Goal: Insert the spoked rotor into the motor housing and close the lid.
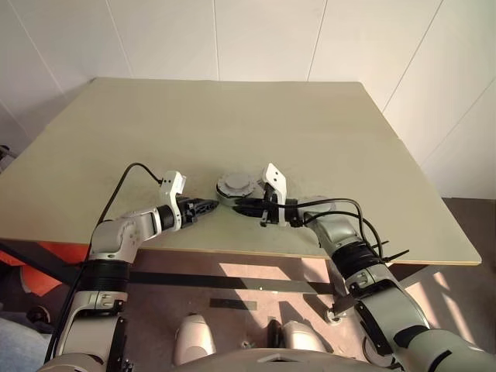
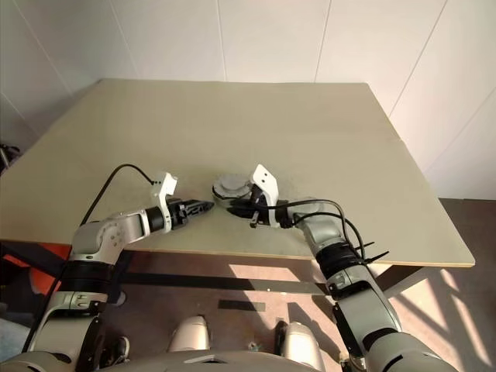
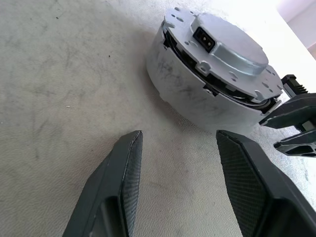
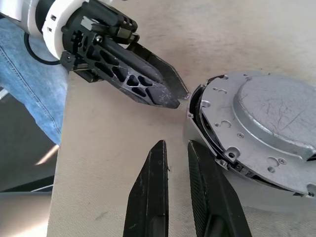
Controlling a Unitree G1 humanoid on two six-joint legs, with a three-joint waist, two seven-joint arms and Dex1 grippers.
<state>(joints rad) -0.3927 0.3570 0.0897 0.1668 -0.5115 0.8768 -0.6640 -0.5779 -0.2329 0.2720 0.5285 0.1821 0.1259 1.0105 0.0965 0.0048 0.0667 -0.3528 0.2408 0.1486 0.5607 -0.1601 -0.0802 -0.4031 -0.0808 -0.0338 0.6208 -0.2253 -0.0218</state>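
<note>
Now the housing stands near the front edge of the worktop, between the two claws, and the lid already lies on it, so the rotor is presumably inside, though it cannot be seen. The lid does not look fully seated: both wrist views show a dark gap along its rim, with the gap wider on the side facing the left claw, so the step in hand seems to be closing the lid. The left claw hovers low at about eight o'clock from the housing, its fingers spread apart and empty, one tip reaching almost to the housing wall. The right claw lies at about five o'clock from the housing, its fingers nearly together with only a slim gap between them, gripping nothing; the near finger sits just beside the lid's edge. The next move probably calls for pressing the lifted edge down evenly while the other claw steadies the housing so that it does not slide on the smooth worktop; a skewed push could jam the lid tilted.
</note>
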